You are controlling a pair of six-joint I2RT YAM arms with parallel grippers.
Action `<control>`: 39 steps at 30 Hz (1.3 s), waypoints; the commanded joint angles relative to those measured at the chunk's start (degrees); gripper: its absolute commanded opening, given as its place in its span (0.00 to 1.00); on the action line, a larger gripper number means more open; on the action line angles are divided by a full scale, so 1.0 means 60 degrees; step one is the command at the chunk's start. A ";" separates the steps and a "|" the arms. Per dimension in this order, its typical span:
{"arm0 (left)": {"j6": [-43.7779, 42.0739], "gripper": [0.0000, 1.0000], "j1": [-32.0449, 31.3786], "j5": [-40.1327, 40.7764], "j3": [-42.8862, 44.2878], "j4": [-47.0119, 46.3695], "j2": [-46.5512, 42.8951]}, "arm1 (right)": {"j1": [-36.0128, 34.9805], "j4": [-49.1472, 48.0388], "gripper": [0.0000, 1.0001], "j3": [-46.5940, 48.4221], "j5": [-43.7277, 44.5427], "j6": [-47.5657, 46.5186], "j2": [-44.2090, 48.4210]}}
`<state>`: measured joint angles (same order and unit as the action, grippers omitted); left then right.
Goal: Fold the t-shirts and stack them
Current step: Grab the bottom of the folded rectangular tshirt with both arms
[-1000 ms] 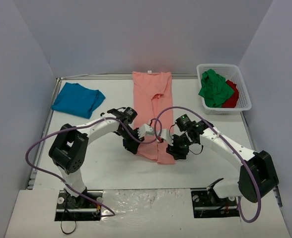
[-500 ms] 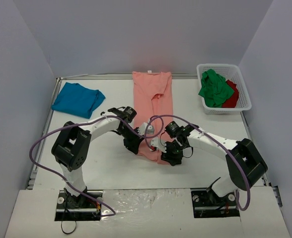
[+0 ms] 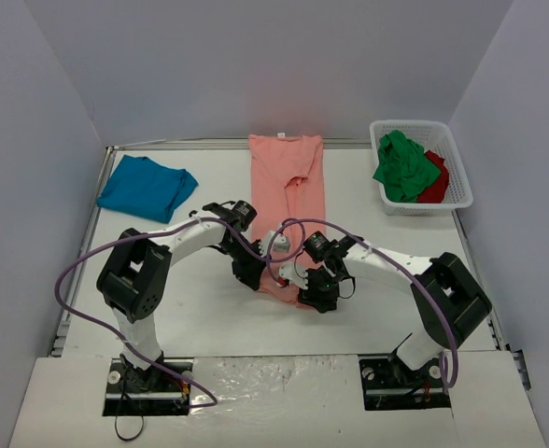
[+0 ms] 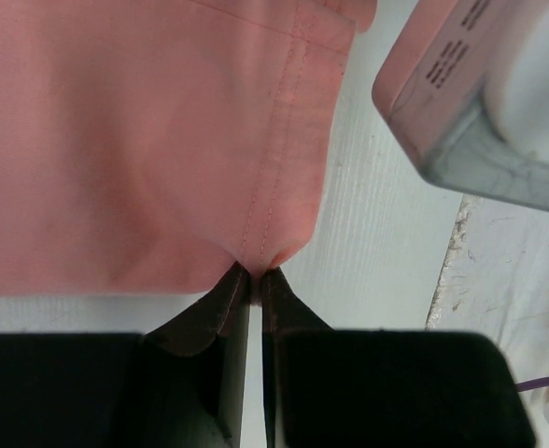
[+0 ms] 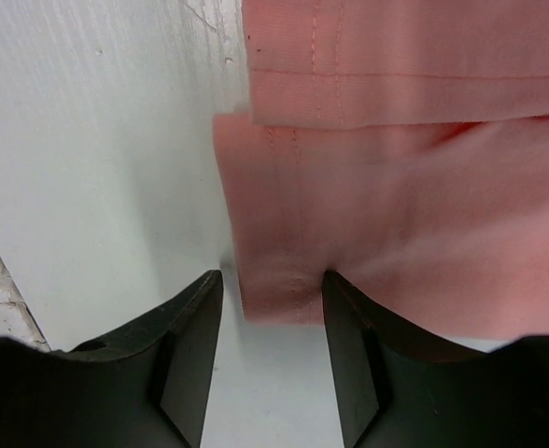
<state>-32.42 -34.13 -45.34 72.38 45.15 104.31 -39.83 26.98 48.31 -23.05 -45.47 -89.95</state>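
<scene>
Gripping the near hem of the salmon-pink t-shirt [image 3: 288, 173], the left pincer [image 4: 254, 273] is clamped on the cloth. The right pincer [image 5: 273, 280] straddles the same hem, jaws apart. The shirt lies mid-worktop [image 3: 190, 308], long axis near-to-far, collar farthest. A teal t-shirt [image 3: 146, 187] lies far left.

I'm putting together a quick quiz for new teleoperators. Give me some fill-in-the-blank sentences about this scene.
1. The left end effector is ____ on the hem of the salmon-pink t-shirt.
2. The right end effector holds its jaws ____ on either side of that hem's corner.
3. In the white basket, a red t-shirt lies beside a ____ one.
4. On the table, the teal-blue t-shirt lies at the far ____ corner.

Missing words: shut; open; green; left
</scene>
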 commanded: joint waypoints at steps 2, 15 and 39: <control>-0.0177 0.02 0.0092 -0.0163 0.0183 0.0181 -0.0247 | -0.0099 0.0308 0.43 -0.0157 0.0779 0.0225 -0.0564; -0.0162 0.02 0.0415 -0.0236 0.0417 0.0298 -0.0232 | -0.0553 -0.0234 0.24 -0.0172 0.1688 0.0797 -0.1194; -0.0484 0.02 0.0400 0.0643 0.0960 0.1265 -0.1154 | -0.0598 0.3544 0.00 0.2758 0.0766 0.0870 -0.0009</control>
<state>-32.53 -30.94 -42.06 76.66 48.82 102.08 -43.46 40.32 62.00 -15.88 -40.51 -93.10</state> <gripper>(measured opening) 0.058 0.061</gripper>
